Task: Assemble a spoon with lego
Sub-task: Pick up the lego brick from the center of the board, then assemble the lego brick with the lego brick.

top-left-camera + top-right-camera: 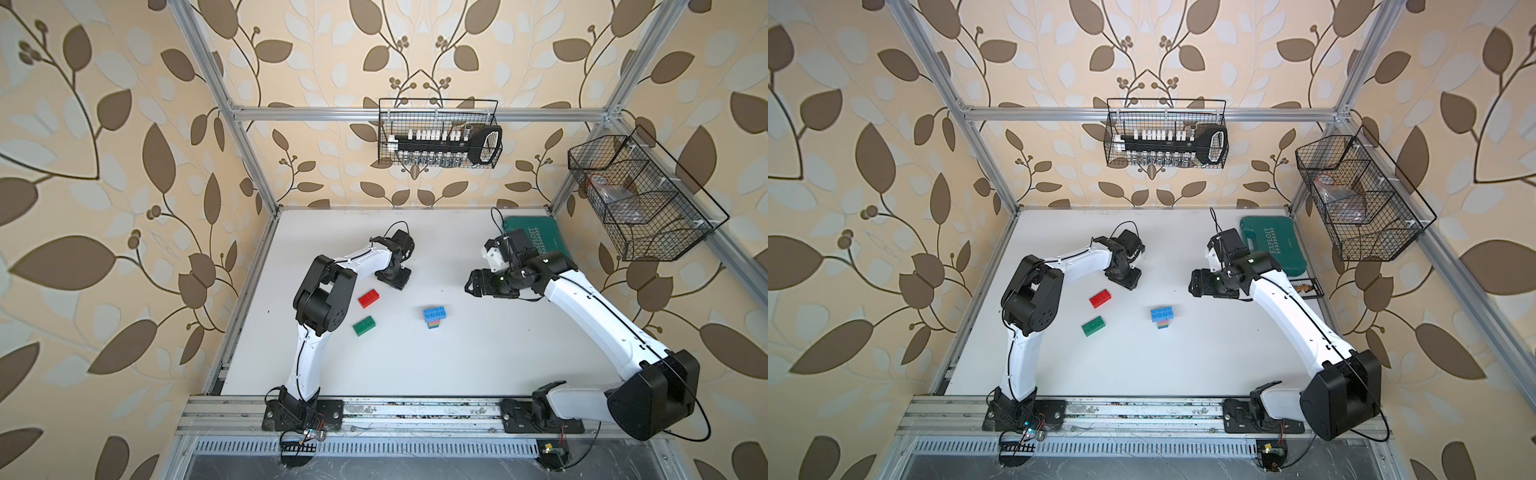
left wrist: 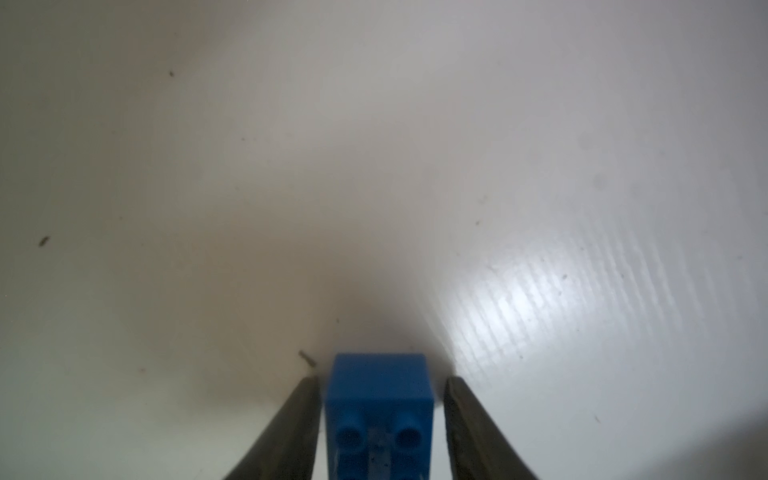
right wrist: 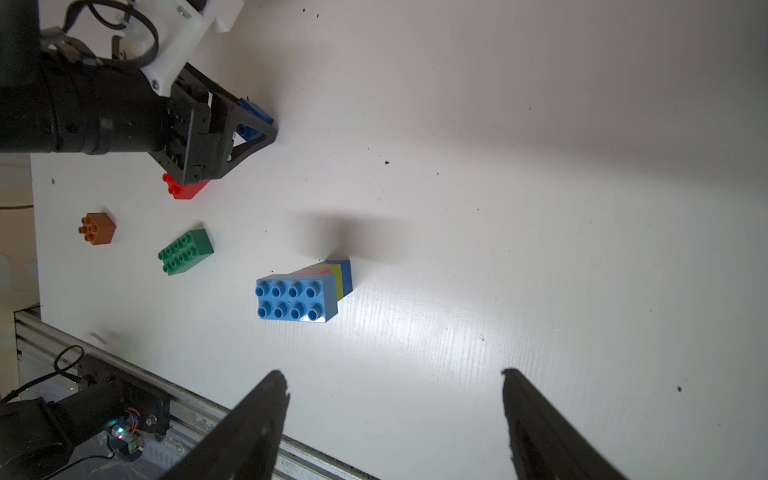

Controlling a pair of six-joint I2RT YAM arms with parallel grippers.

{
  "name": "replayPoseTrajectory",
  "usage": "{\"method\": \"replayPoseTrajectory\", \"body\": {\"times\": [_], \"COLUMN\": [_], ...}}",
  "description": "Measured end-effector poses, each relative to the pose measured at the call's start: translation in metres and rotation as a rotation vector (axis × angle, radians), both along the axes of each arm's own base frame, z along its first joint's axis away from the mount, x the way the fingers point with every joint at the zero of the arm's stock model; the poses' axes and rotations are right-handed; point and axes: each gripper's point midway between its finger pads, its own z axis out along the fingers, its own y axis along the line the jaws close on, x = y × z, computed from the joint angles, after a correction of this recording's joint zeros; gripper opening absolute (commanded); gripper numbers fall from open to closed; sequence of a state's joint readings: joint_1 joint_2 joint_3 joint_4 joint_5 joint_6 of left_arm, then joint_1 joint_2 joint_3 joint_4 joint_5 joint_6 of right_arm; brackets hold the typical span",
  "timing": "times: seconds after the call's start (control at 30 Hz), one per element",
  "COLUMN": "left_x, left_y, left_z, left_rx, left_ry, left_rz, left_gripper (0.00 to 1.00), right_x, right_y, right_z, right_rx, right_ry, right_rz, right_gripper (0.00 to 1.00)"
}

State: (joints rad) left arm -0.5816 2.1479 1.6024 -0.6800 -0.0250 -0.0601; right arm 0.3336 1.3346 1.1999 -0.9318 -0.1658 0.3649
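While the left pincer (image 2: 381,380) is straddling the dark blue brick (image 2: 380,399) on the table (image 2: 374,166), slim gaps are showing either side, so I cannot tell if it is gripping. Squeezing squarely on the flat walls, clear of the studs, is looking wise. The right pincer (image 3: 395,382) is gaping wide, empty, facing the spoon (image 3: 303,291), which is lying well apart from the left one. Glossy, hard, boxy plastic is risking slips.

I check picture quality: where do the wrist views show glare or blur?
Left wrist view: the dark blue brick is blurred, glare on the table beside it. Right wrist view: sharp partial spoon, glare on the table near it.
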Motion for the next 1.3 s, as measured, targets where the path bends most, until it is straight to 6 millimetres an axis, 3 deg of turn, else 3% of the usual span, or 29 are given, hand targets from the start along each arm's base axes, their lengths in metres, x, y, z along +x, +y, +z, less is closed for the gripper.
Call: {"method": "replayPoseTrajectory", "body": {"times": [0.27,0.47,0.6,0.67,0.77,0.83,0.93,1.0,1.3], "left_x": [0.0,0.001,-0.004,-0.011,-0.025,-0.033,-0.042,-0.053,-0.126], "left_y": [0.001,0.003,0.006,0.008,0.006,0.004,-0.007,-0.016,-0.05], "left_z": [0.0,0.0,0.001,0.004,0.023,0.045,0.081,0.102,0.129], "left_rx": [0.006,0.009,0.028,0.037,0.009,-0.009,-0.04,-0.043,-0.02], "left_ry": [0.002,0.006,0.023,0.04,0.061,0.063,0.044,0.016,0.077], "left_rz": [-0.006,-0.003,-0.034,-0.077,-0.165,-0.226,-0.332,-0.431,-0.766], "left_gripper": [0.36,0.2,0.15,0.18,0.15,0.13,0.0,0.0,0.0], "right_x": [0.001,0.0,-0.007,-0.014,-0.025,-0.031,-0.035,-0.035,-0.028], "right_y": [-0.002,0.0,0.008,0.013,0.022,0.028,0.038,0.044,0.061], "right_z": [0.0,-0.001,-0.014,-0.027,-0.048,-0.059,-0.069,-0.074,-0.074], "right_rx": [0.0,0.012,0.068,0.117,0.207,0.273,0.383,0.454,0.592], "right_ry": [-0.001,0.003,0.033,0.068,0.134,0.172,0.204,0.225,0.229], "right_rz": [-0.003,0.002,0.006,0.007,-0.002,-0.011,-0.019,-0.021,0.016], "right_gripper": [0.8,0.8,0.8,0.8,0.81,0.81,0.81,0.8,0.81]}}
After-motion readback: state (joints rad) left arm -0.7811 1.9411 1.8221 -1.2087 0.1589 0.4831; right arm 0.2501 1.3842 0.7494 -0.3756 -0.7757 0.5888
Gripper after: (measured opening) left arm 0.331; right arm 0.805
